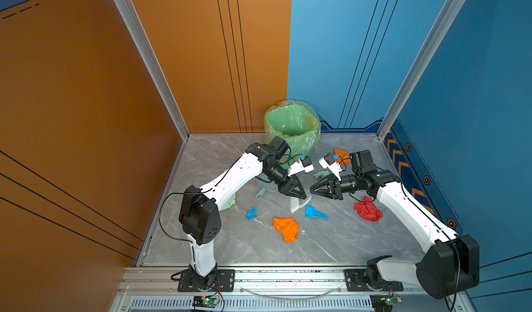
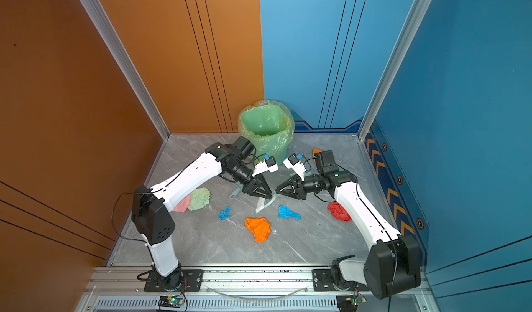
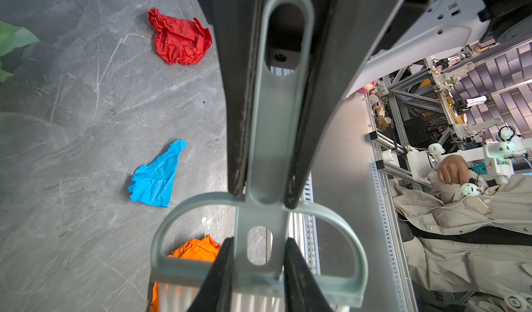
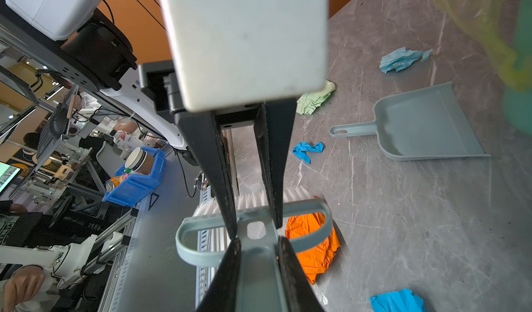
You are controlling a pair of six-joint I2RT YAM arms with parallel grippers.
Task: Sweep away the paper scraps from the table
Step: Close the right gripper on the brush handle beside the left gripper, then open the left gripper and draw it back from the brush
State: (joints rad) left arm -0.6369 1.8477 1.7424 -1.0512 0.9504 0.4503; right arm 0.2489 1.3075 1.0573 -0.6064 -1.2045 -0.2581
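Left gripper (image 1: 301, 196) is clamped on the neck of the brush (image 1: 295, 206). The right gripper (image 1: 313, 189) meets it tip to tip at the middle of both top views and pinches the same brush at its handle, bristles toward the table (image 1: 230, 247). The paper scraps (image 2: 258, 228) lie just below the grippers in the frame. A bright blue wad (image 1: 315, 212) is nearest, an orange wad (image 1: 286, 228) lower still, and a small blue wad (image 1: 251, 213) to the lower left. A red wad (image 1: 368, 212) sits to the right beside the right forearm. A grey dustpan (image 4: 426, 123) lies under the left wrist, in front of the green-lined bin (image 1: 292, 126).
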